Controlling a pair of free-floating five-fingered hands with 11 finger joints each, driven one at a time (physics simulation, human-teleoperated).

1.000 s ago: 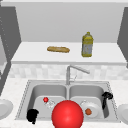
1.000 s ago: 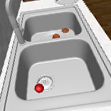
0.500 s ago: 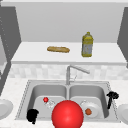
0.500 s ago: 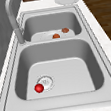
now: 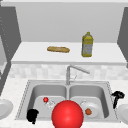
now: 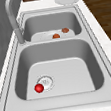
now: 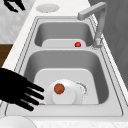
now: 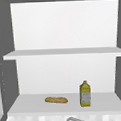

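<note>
1. At the right rim of the sink (image 5: 25, 100), my right hand (image 5: 117, 98) hangs over the counter edge beside the right basin, its fingers straight and spread, holding nothing. From the right side view the same hand (image 7: 17, 88) is held high by the right rim, fingertips well clear of the white plate (image 7: 65, 95) on the basin floor.
2. That plate (image 5: 91, 111) lies flat in the right basin with a small brown ball (image 5: 88, 111) resting on it. From the left side view I see the brown ball (image 6: 55, 36) and a second brownish thing (image 6: 65, 30) just beside it in the far basin.
3. My left hand (image 5: 32, 115) floats at the front left corner of the sink, over the near rim of the left basin. Its fingers look bunched, but I cannot tell whether they are curled or straight.
4. A small red ball (image 5: 45, 99) sits on the floor of the left basin, touching the drain (image 6: 45, 82).
5. A large red sphere (image 5: 67, 115) sits at the front middle of the sink in the front view.
6. The faucet (image 5: 72, 72) stands behind the divider, its spout swung toward the right basin.
7. On the shelf (image 5: 32, 53) above, a bread loaf (image 5: 58, 49) lies flat and a yellow bottle (image 5: 87, 45) stands upright, well apart.
8. Another white plate (image 5: 5, 108) sits on the counter left of the sink.
</note>
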